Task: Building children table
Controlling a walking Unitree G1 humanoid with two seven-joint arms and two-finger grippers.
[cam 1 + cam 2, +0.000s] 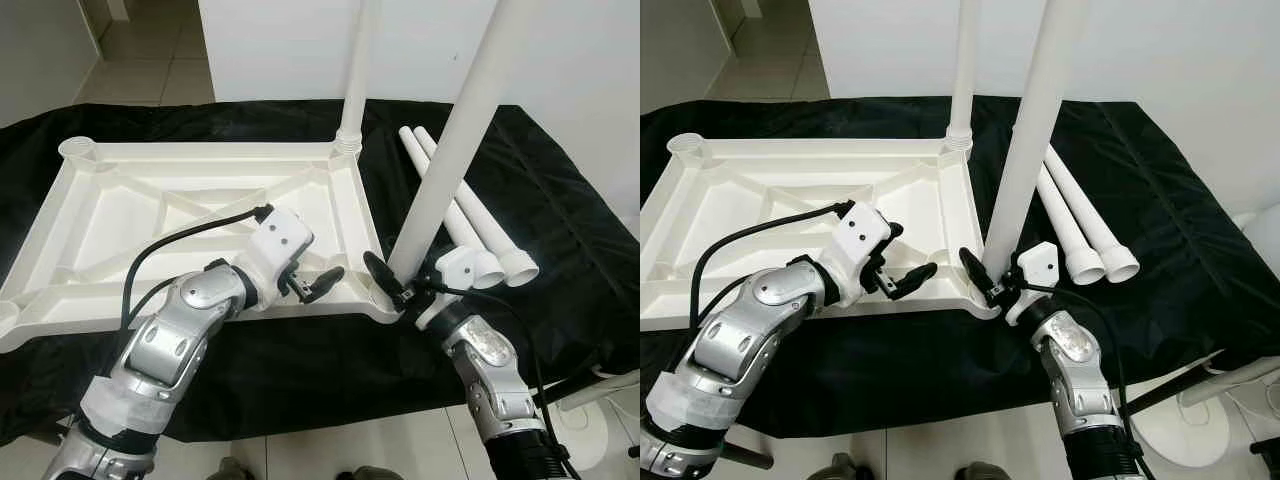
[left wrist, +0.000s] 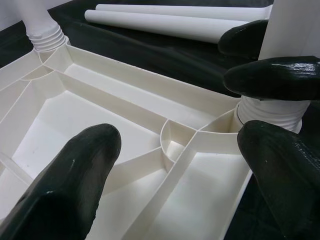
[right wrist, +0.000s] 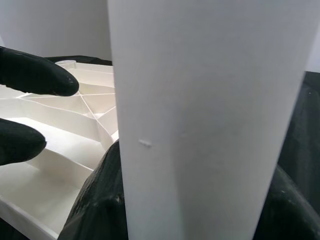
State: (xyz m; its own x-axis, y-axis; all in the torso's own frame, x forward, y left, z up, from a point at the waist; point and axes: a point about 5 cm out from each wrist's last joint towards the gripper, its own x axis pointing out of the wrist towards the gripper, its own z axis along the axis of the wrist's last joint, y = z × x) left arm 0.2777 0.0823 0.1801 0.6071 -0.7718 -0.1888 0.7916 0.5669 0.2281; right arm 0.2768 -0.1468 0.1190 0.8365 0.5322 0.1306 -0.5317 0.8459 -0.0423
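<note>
A white plastic tabletop [image 1: 130,215] lies upside down on a black cloth. One white leg [image 1: 353,80] stands upright in its far right corner socket. A second leg [image 1: 450,150] stands in the near right corner, its threaded end [image 2: 270,112] at the socket, with my right gripper [image 1: 398,280] shut around its base. In the right wrist view this leg [image 3: 210,120] is very close between the fingers [image 3: 97,200]. My left gripper [image 1: 312,286] hovers open over the tabletop's near rim, just left of that corner, with nothing between its fingers [image 2: 75,185].
Two loose legs [image 1: 480,225] lie side by side on the cloth [image 1: 560,200] to the right of the tabletop. The cloth's front edge drops off close to my arms. A white stand base [image 1: 600,405] sits on the floor at the lower right. A white wall is behind.
</note>
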